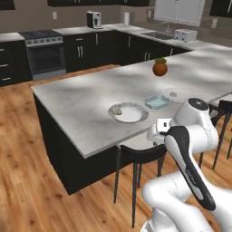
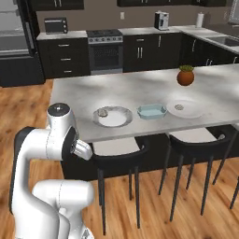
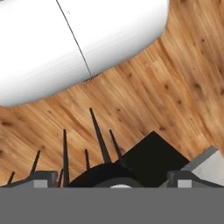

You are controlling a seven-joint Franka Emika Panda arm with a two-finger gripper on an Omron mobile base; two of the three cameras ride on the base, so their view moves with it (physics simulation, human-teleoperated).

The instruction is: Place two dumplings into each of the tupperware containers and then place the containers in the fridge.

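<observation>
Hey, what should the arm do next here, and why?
Probably lift and swing the open gripper up toward the near plate and its dumpling. The hand points down at the stool and floor, and the blue container looks empty.

Glossy white arm (image 1: 190,136) — dark joints, rounded grey-capped elbow.

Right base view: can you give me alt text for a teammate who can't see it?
A grey island counter holds a plate with one dumpling, a light-blue tupperware container, a second plate and a potted plant. Stools stand in front.
</observation>
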